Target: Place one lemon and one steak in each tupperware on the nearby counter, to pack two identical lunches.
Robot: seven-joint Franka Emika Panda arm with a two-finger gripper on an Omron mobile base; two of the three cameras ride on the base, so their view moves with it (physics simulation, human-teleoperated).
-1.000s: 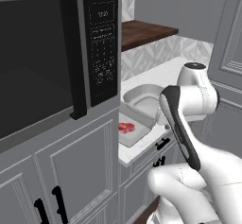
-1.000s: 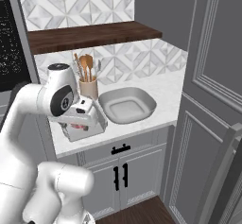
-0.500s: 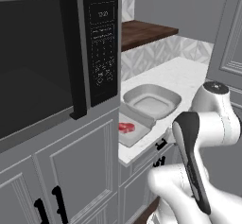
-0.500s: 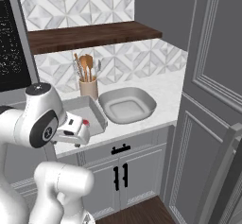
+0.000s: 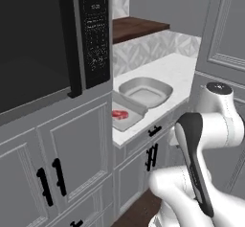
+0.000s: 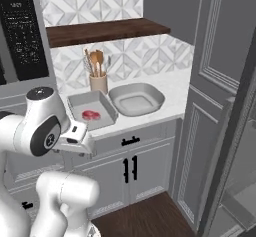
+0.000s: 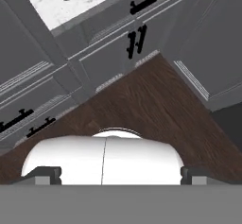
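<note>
On the white counter (image 6: 172, 88) (image 5: 178, 70) stand both tupperwares. The shallow tray (image 6: 80, 101) (image 5: 135, 121) holds one bright red steak (image 6: 90, 114) (image 5: 120, 114). Right of it, the deeper rounded tub (image 6: 136, 99) (image 5: 146, 91) has nothing in it. The lemons are out of view. My hand (image 6: 75, 136) hangs in front of the cabinets, below the counter's front edge and left of the tray. My gripper (image 7: 119, 175) is open, its tips far apart with nothing between them, and it looks down at the floor.
A black microwave (image 5: 52, 39) sits in grey cabinetry to the left of the tray. A cup of wooden utensils (image 6: 98, 78) stands behind the tray, under a dark wooden shelf (image 6: 102, 30). Tall grey panels (image 6: 222, 81) rise on the right. Below lies the dark wood floor (image 7: 156, 100).
The arm has drawn back from above the tray and sunk below the counter's edge. The gripper stayed open. Both base views have shifted slightly.
</note>
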